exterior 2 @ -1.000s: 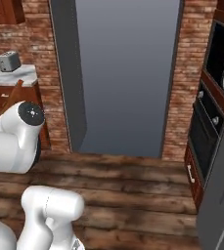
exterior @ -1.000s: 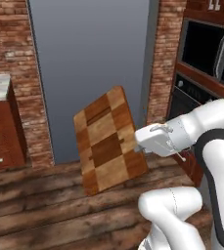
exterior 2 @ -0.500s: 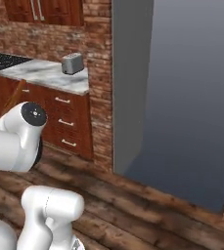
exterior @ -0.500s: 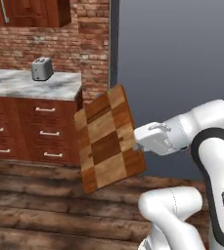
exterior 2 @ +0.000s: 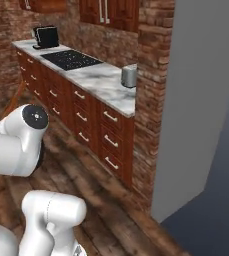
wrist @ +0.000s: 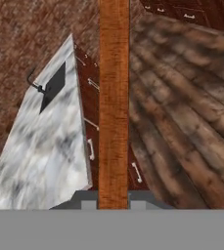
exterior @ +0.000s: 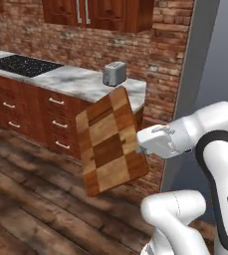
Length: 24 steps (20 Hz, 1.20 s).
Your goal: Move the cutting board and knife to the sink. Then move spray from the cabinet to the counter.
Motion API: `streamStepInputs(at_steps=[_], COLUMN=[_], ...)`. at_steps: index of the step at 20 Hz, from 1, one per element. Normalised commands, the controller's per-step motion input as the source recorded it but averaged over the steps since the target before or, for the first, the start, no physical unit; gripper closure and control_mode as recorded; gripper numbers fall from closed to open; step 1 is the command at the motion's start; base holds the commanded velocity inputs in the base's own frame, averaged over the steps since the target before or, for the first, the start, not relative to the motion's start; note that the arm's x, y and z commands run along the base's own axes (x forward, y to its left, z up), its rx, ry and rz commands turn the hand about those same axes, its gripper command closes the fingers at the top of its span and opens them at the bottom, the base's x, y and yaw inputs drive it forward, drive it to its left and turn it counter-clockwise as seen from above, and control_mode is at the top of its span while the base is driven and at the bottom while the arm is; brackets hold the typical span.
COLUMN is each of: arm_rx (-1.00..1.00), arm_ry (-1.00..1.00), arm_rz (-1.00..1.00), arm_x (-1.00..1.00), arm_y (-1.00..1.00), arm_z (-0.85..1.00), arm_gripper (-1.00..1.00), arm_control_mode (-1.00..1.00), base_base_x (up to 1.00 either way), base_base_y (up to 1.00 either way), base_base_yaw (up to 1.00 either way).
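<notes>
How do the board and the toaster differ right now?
The board is held off the floor in the shut pincer, standing tilted on edge; the toaster sits upright on the counter. The board is a flat patchwork of light and dark brown wood; the toaster is a boxy silver-grey block. In the left base view the board looks far bigger, being nearer the camera.

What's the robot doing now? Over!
Tool shut on cutting board, carried upright above floor. Counter ahead with toaster. Nothing blocking.
</notes>
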Motion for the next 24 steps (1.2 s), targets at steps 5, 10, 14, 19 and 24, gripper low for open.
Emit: streamStepInputs(at_steps=[5, 10, 14, 19, 24], arm_rx=[0.00, 0.00, 0.00, 0.00, 0.00], arm_ry=[0.00, 0.00, 0.00, 0.00, 0.00], arm_rz=[0.00, 0.00, 0.00, 0.00, 0.00], arm_x=[0.00, 0.00, 0.00, 0.00, 0.00], arm_y=[0.00, 0.00, 0.00, 0.00, 0.00], arm_z=[0.00, 0.00, 0.00, 0.00, 0.00], arm_gripper=[1.00, 1.00, 1.00, 1.00, 1.00], arm_control_mode=[1.00, 1.00, 1.00, 1.00, 1.00], base_base_x=[1.00, 1.00, 1.00, 1.00, 1.00], base_base_y=[-0.12, -0.03, 0.00, 0.00, 0.00], base_base_yaw=[0.67, 0.57, 0.35, 0.27, 0.23])
